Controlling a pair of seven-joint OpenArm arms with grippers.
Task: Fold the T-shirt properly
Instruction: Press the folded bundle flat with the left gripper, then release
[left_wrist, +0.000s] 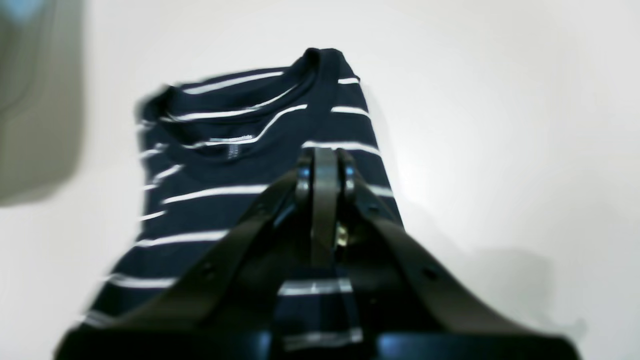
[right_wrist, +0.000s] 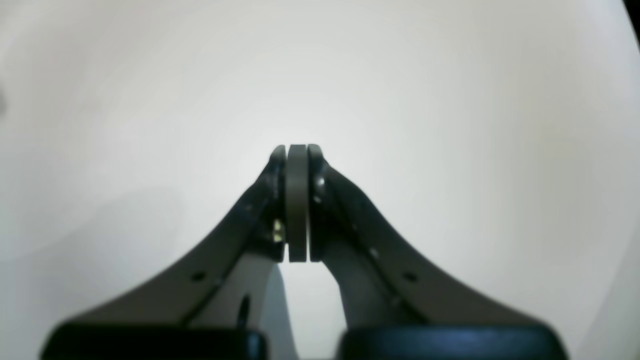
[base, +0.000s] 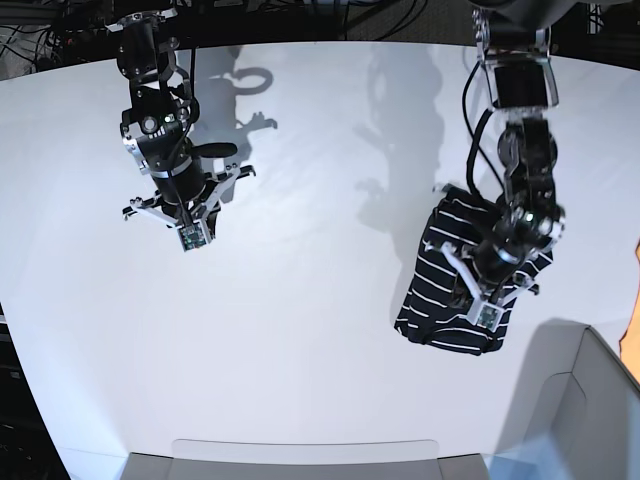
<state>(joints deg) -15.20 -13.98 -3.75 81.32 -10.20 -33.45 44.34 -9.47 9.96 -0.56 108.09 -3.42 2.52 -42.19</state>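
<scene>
a: what's hard to make out here?

b: the left wrist view is smeared, so the t-shirt (left_wrist: 240, 165) has soft edges, and its lower part is hidden behind the left gripper (left_wrist: 325, 162). a grey blurred shape (left_wrist: 35, 100) at that view's left edge can't be identified. in the base view the arm covers the right part of the shirt (base: 440, 290).

a: any writing to read?

b: there's a pale neck label (left_wrist: 231, 140) inside the collar, but its print is too blurred to read.

a: where does the shirt lie?

b: on the white table (base: 320, 300), on the base view's right side, folded into a compact rectangle with the collar on top. a grey bin (base: 585, 410) sits near it at the lower right corner.

a: and the arms?

b: the left gripper (base: 487, 317) hangs over the shirt, pointing down, its jaws pressed together with nothing between them. whether it touches the cloth i can't tell. the right gripper (base: 190, 237) hovers well apart over bare table, tilted downward, jaws likewise pressed together (right_wrist: 297, 150) and holding nothing.
</scene>
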